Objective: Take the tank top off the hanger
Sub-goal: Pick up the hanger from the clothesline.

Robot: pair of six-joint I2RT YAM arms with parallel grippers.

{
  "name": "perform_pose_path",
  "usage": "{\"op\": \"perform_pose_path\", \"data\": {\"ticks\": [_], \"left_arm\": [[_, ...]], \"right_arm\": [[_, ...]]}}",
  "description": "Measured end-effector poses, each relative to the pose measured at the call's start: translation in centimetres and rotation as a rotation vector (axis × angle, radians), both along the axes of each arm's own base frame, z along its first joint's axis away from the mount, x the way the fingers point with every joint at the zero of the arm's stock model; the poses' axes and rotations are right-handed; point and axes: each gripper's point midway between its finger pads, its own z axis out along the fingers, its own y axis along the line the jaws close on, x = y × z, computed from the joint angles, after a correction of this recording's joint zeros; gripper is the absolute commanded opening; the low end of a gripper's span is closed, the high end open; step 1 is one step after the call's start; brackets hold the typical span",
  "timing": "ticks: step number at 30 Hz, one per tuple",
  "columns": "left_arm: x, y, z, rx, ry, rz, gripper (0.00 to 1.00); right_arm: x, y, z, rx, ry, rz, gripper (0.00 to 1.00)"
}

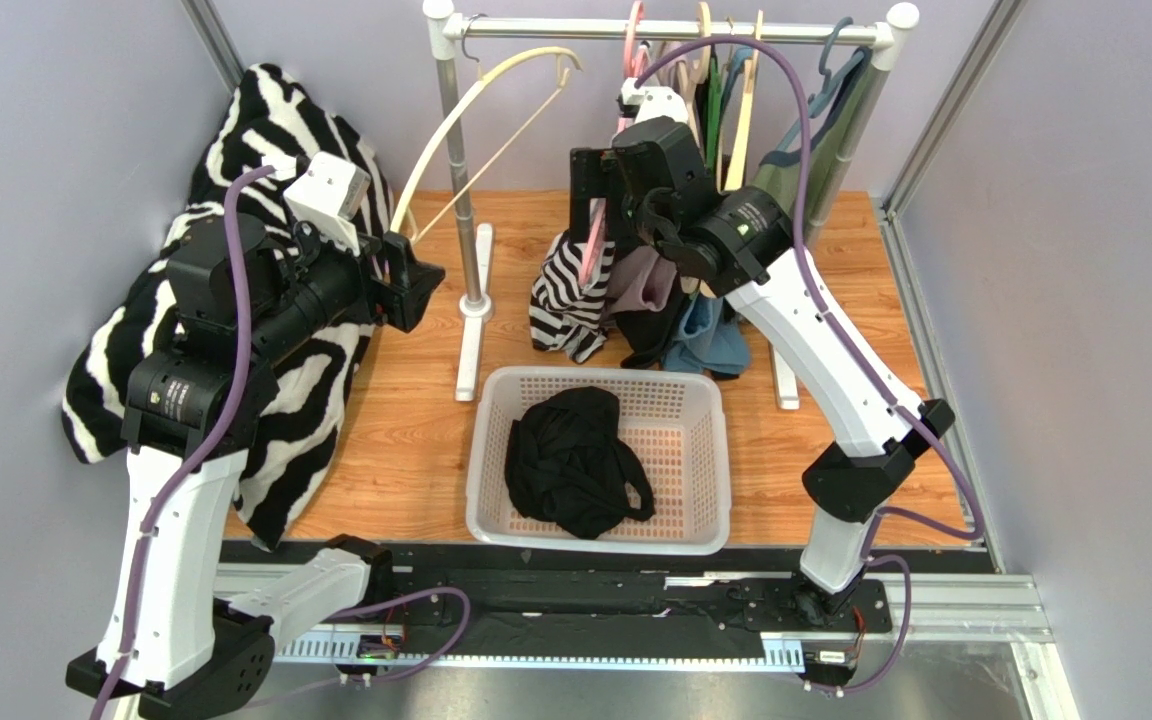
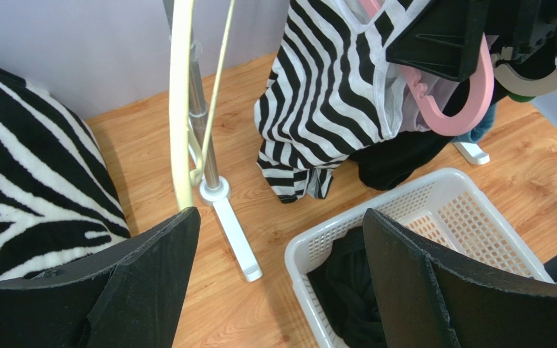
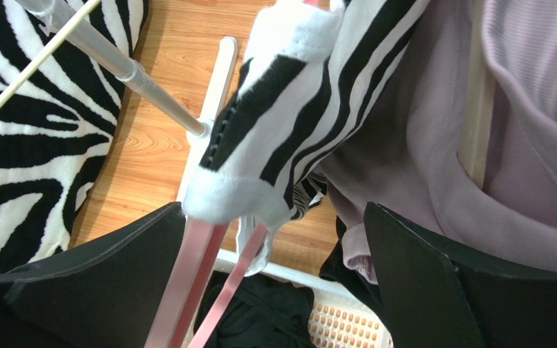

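Basket (image 1: 489, 450): nearest me on the table (image 1: 409, 450), with a black garment (image 1: 575, 458) already in it.

Left tool (image 2: 280, 217): fingers spread wide and holding nothing, looking down past the basket corner.

Cream hanger (image 2: 181, 109): bare, leaning by the post (image 2: 203, 138), its lower end at the left tool's finger. I cannot tell whether they touch.

Risk A: if I drive the left tool forward, I judge it may snag the cream hanger and swing it into the tank top.

Tank top (image 3: 289, 138): striped black and white, hanging on the pink hanger (image 2: 470, 101) above the table and beyond the basket.

Right tool (image 3: 274, 210): fingers spread wide, gripping nothing; a bunched fold of the tank top and the pink hanger's arm lie between them.

Risk B: closing here may pinch plastic together with cloth. A pull would then drag the pink hanger along, and the tank top would not slide free.

Lilac garment (image 3: 419, 145): just beside the right finger, touching the tank top.

Risk C: a close set to that side could catch the wrong cloth.

Rail (image 1: 657, 27): farthest away, crowded with other hangers.

Risk D: a hard downward tug could unhook the pink hanger or rock the rail, since nothing steadies either.
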Motion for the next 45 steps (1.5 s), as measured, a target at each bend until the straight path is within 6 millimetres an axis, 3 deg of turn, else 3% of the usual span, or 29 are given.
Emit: {"op": "perform_pose_path", "data": {"ticks": [6, 8, 9, 10, 13, 18, 21, 25, 26, 40, 45], "left_arm": [[-0.2, -0.1, 0.1, -0.004, -0.003, -0.007, 0.91], [-0.2, -0.1, 0.1, -0.004, -0.003, -0.007, 0.91], [-0.2, -0.1, 0.1, -0.004, -0.003, -0.007, 0.91], [-0.2, -0.1, 0.1, -0.004, -0.004, -0.007, 0.91], [-0.3, -0.1, 0.1, -0.005, -0.004, -0.008, 0.91], [-0.4, -0.1, 0.0, -0.006, -0.001, -0.01, 0.91], [-0.4, -0.1, -0.1, -0.006, 0.002, -0.011, 0.91], [-0.3, -0.2, -0.4, -0.005, 0.009, -0.013, 0.91], [-0.3, -0.2, -0.4, -0.005, 0.01, -0.013, 0.91], [-0.3, -0.2, -0.5, -0.007, 0.013, -0.013, 0.91], [-0.3, -0.2, -0.5, -0.007, 0.013, -0.013, 0.91]], "right_arm": [[-0.9, -0.6, 0.5, 0.003, 0.01, 0.003, 1.0], [-1.0, -0.8, 0.4, -0.003, 0.014, 0.002, 0.95], [-1.1, -0.9, 0.4, -0.008, 0.015, 0.002, 0.91], [-1.1, -1.0, 0.4, -0.016, 0.014, 0.004, 0.76], [-1.1, -1.5, 0.4, -0.046, 0.004, 0.0, 0.53], [-1.2, -2.6, 1.0, -0.071, -0.016, -0.027, 0.52], [-1.3, -2.9, 1.3, -0.075, -0.027, -0.035, 0.44], [-1.4, -3.4, 1.8, -0.09, -0.042, -0.036, 0.07], [-1.4, -3.5, 1.8, -0.096, -0.043, -0.039, 0.01], [-1.3, -4.1, 1.5, -0.182, -0.119, 0.019, 0.0], [-1.4, -3.9, 2.5, -0.185, -0.209, 0.049, 0.0]]}}
